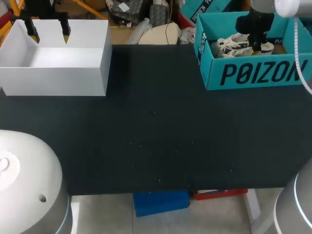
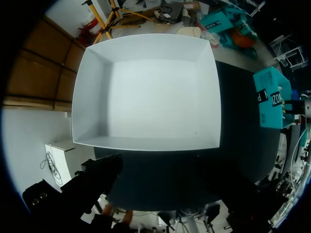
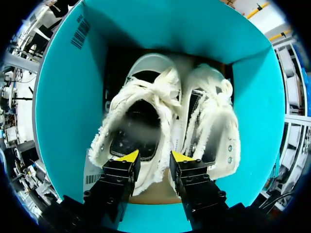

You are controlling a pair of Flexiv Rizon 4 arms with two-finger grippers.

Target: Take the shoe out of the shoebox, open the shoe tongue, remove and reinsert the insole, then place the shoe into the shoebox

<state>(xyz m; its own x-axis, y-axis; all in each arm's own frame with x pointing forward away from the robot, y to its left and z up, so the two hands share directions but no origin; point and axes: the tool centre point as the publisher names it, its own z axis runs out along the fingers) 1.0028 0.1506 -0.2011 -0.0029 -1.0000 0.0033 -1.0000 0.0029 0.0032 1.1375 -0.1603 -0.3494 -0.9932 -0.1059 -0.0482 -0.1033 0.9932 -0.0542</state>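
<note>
The right gripper (image 3: 155, 158) is held open inside the teal shoebox (image 3: 56, 102), its yellow tips parted with nothing clamped between them; just ahead of and below the tips lies the fluffy heel collar of a white shoe (image 3: 138, 121), its dark opening turned upward, and a second white shoe (image 3: 211, 121) is packed against it. Further out, the left gripper (image 1: 48, 34) is held open above a white box (image 1: 53, 73), well apart from the work. Taking the shoe out is judged to be the step in hand, with no grasp yet made; next, the collar should be straddled, the fingers closed on it, and the shoe lifted clear of the walls without the neighbour being dragged
</note>
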